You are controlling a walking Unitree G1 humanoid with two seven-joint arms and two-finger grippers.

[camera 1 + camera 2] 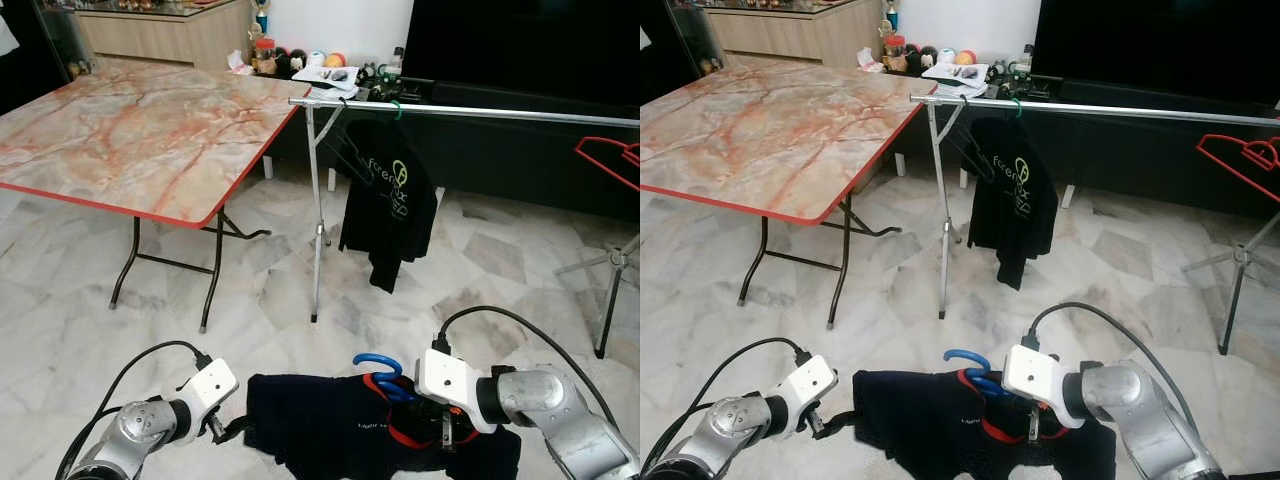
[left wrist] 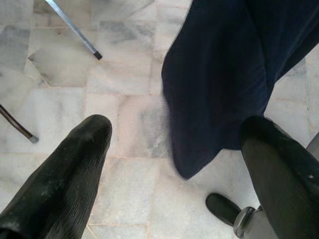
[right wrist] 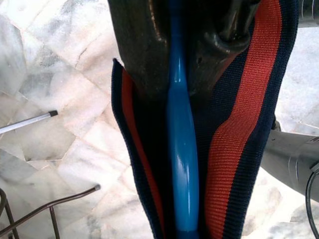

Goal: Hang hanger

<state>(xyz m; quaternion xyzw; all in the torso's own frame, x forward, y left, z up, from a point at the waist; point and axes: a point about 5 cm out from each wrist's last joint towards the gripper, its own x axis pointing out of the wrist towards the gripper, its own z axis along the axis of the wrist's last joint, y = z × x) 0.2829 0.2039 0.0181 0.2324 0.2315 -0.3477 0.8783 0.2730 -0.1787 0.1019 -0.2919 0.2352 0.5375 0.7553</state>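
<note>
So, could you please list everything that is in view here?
Blue hanger: one, in the dark shirt's collar, clamped by the right gripper.
Dark shirt: one, navy with red collar band, held low before the robot.
Clothes rail: one, silver, ahead.
Black shirt: one, hanging on the rail.
Red hanger: one, rail's right end.
Folding table: one, marbled, red-edged, left.
Left gripper: open, beside the shirt's edge.
Right gripper: shut on the hanger.
</note>
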